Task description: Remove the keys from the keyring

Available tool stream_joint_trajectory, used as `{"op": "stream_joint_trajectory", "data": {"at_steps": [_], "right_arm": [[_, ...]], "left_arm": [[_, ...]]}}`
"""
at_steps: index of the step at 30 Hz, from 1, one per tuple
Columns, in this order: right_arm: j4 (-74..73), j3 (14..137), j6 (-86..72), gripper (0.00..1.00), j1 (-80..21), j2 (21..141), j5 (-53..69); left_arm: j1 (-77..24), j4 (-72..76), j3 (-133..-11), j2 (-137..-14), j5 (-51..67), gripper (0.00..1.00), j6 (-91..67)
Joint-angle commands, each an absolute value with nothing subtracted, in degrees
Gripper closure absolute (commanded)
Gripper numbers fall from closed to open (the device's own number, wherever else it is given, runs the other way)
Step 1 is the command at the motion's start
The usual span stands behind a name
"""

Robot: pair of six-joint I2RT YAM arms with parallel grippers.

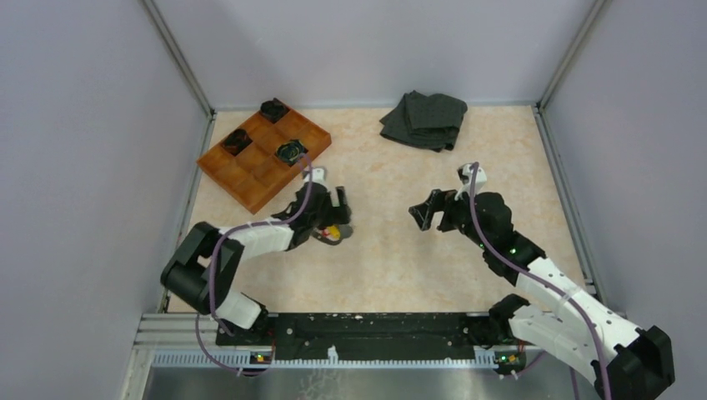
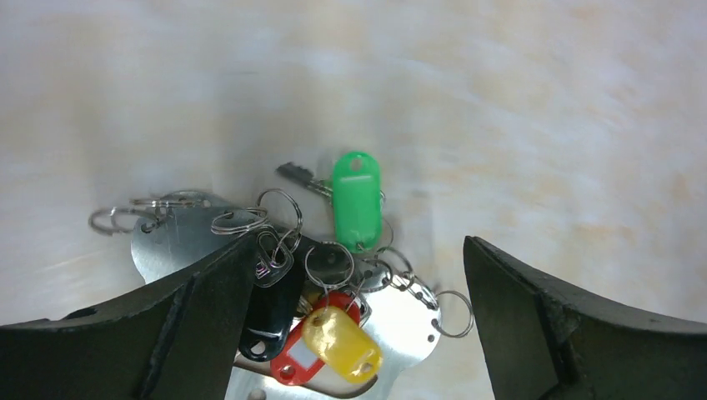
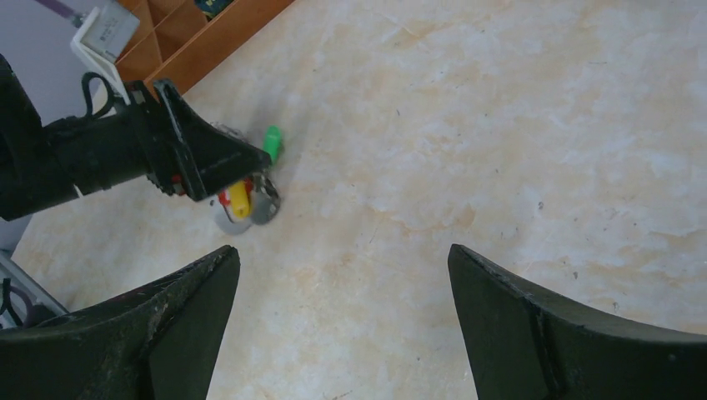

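Left pincer (image 2: 358,250) hangs wide apart over the keys (image 2: 296,175) and keyring (image 2: 283,192); right pincer (image 3: 342,250), also apart, hovers well aside.

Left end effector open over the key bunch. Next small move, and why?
Probably lower the left end effector a little, then close: its jaws stand open either side of the keys and coloured tags, gripping nothing. The right end effector is open, away from them.
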State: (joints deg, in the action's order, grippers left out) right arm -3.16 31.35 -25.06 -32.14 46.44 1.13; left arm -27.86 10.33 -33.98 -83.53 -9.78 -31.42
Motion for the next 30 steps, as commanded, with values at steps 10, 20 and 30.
{"op": "stream_joint_trajectory", "data": {"at_steps": [10,20,30], "right_arm": [[-0.4,29.4,-27.4,0.11,-33.5,51.4,2.6],[5.2,41.0,-22.2,0.27,-43.1,78.9,2.9],[6.2,55.7,-16.3,0.5,-48.2,95.4,3.4]], "left_arm": [[-43.8,0.9,-38.5,-78.7,-2.7,0.01,-30.4],[-32.8,-5.4,-29.3,-63.0,-0.3,0.02,-40.6],[-29.8,-3.9,-21.1,-52.9,2.5,0.05,-45.0]]}}
